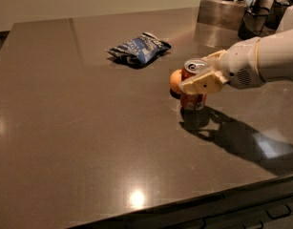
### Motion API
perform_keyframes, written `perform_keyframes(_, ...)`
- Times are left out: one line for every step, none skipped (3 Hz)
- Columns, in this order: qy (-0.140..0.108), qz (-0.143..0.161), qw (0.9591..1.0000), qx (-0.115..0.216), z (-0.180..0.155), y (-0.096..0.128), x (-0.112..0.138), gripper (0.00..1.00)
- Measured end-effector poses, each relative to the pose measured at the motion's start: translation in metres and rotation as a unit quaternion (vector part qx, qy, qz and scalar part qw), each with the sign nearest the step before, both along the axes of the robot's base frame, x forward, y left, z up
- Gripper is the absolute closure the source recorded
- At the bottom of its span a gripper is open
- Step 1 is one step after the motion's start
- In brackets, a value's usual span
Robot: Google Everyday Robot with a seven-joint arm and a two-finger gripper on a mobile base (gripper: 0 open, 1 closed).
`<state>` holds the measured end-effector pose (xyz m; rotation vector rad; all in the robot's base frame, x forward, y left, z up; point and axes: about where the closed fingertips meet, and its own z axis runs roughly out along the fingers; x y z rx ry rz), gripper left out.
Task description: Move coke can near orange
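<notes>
The coke can, dark red with a silver top and pull tab, stands upright on the brown table. The orange sits right behind it on the left, partly hidden by the can, touching or nearly touching it. My gripper comes in from the right on a white arm, with its cream fingers opening around the can's upper half.
A crumpled blue foil snack bag lies farther back on the table. A metal canister and dark items stand at the back right corner. The table's front edge runs along the bottom right.
</notes>
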<state>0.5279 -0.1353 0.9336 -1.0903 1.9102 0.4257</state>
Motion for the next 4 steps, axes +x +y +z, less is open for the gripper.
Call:
perform_keyframes(0.002,-0.008,1.0,0.002,-0.004,-0.007,0.003,0.43)
perform_keyframes(0.008,-0.017,0.9998,0.006,-0.011,-0.015,0.005,0.18)
perform_keyframes(0.011,-0.021,0.9996,0.018,-0.015,-0.02,0.005,0.0)
perform_keyframes(0.011,-0.022,0.9995,0.02,-0.016,-0.021,0.004,0.0)
